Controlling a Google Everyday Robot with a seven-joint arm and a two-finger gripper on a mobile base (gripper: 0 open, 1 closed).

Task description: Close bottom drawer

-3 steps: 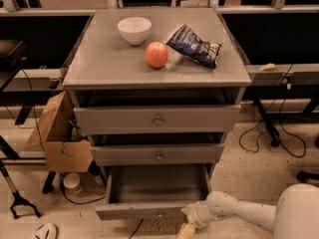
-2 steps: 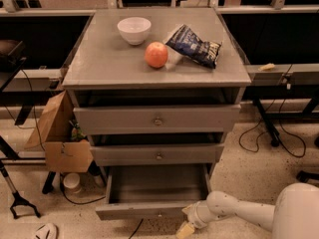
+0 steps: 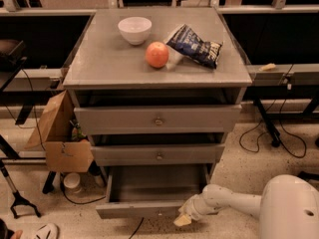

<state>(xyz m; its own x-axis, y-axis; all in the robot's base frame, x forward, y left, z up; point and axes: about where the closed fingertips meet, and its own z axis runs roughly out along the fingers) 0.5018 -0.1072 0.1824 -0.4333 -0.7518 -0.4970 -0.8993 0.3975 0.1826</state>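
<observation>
Speckled flooring surrounds a grey cabinet (image 3: 112, 59) whose bottom drawer (image 3: 149, 185) stands pulled out at the cabinet's base. The gripper (image 3: 183, 217) sits at that drawer's front right corner; it is partly open. A straight, level push toward the cabinet should avoid jamming.

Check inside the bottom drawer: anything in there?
Bottom drawer shows bare grey floor, nothing visible. Its rear sits under the middle drawer, hidden. Tool is at its front panel's right end.

Three drawers (image 3: 158, 119), one hand (image 3: 183, 218) at bottom drawer (image 3: 134, 210)
</observation>
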